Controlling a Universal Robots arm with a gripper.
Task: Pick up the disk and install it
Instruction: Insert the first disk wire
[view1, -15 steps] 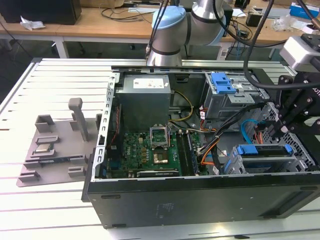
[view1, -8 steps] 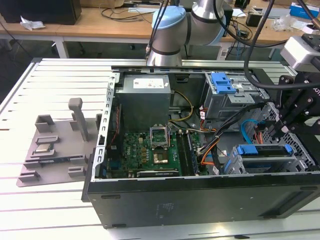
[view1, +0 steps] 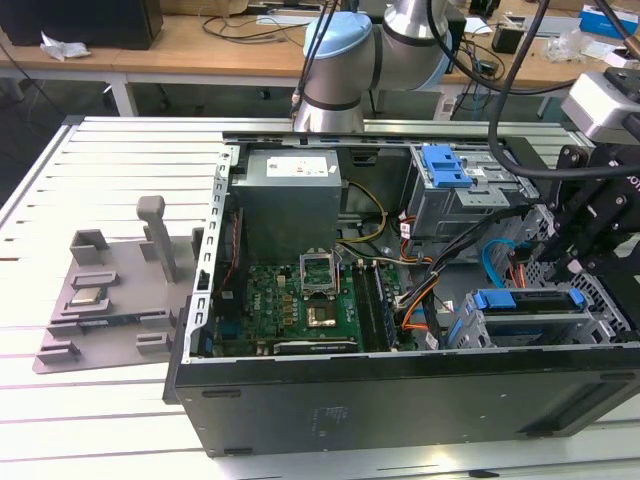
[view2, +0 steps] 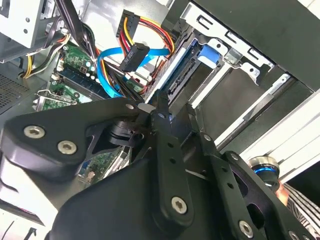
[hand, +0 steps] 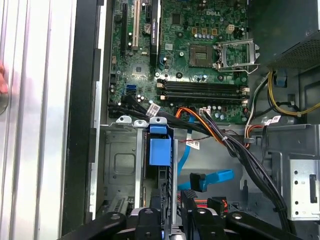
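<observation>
Partly open by the disk (hand: 159, 150), the gripper (hand: 170, 210) hangs over the drive cage (hand: 117, 165). Motherboard (hand: 200, 60) lies toward twelve o'clock. Best kept square to the slot.

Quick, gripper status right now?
Gripper: partly open; it is close against the disk, which stands in the drive cage.

Black gripper (view2: 161, 111) hangs over the blue-framed disk (view2: 186, 70) seated edge-on in the drive cage (view2: 235, 60).
</observation>
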